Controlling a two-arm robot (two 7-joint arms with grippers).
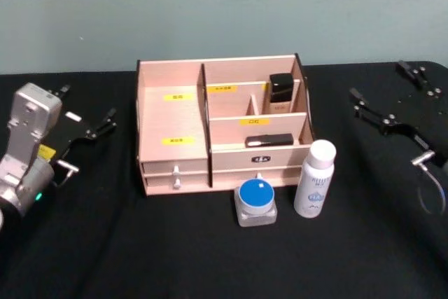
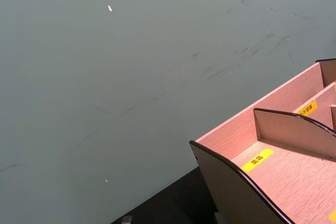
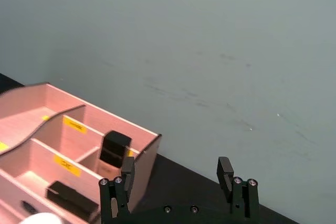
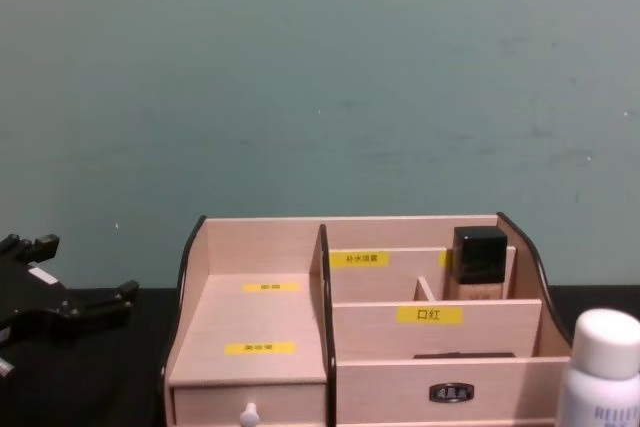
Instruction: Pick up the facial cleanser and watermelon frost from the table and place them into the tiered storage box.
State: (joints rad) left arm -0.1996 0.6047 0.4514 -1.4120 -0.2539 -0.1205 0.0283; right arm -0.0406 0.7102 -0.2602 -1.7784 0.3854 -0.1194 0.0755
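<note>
Left gripper: above black table, to the left of tiered storage box and well apart from it, pointing forward and inward; fingers apart, nothing between them.
Right gripper: to the right of the box, well apart, aimed past its rear right corner toward the wall; fingers spread wide, empty.
Box: centre-back of the table, front drawers closed.
White bottle with white cap: upright on the table, just in front of the box's front right corner.
Clear jar with blue lid: on the table just left of that bottle, near the drawer fronts.
Inside the box: black-capped bottle, rear right compartment; flat black item, compartment in front of it.
</note>
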